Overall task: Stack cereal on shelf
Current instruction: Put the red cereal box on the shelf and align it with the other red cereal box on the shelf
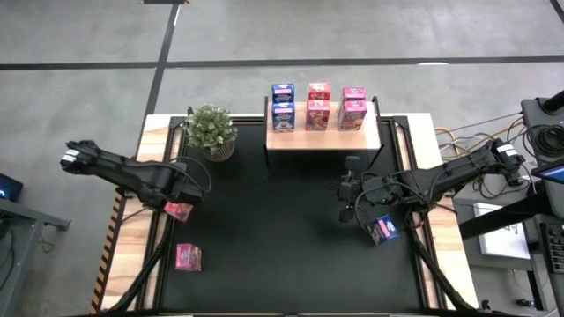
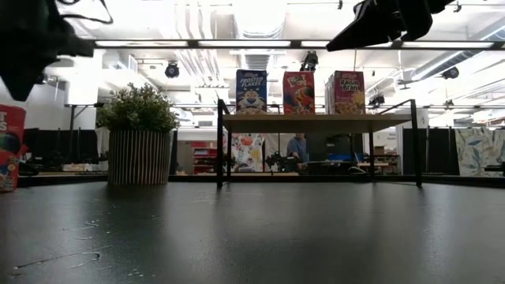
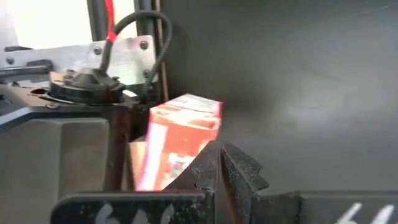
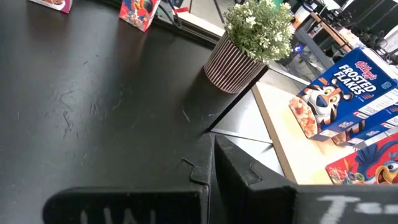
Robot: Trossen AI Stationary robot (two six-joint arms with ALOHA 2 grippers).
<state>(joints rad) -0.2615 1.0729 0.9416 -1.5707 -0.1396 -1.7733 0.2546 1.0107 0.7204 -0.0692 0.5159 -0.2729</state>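
Observation:
The shelf [image 1: 322,139] stands at the table's far middle, with several cereal boxes [image 1: 318,106] upright in two rows on its wooden top. My left gripper [image 3: 221,168] is shut and points down near the table's left edge, just above and beside an upright red cereal box [image 3: 180,143]. A second, pink box [image 1: 188,257] stands nearer the front. My right gripper [image 4: 211,162] is shut and hovers over the table's middle right, aimed toward the shelf. A blue cereal box [image 1: 383,231] rests on the table under the right arm.
A potted green plant [image 1: 211,130] in a striped pot stands at the far left, beside the shelf's left posts. The black mat [image 1: 273,255] between the two arms is bare. Cables and equipment [image 1: 529,150] lie beyond the table's right edge.

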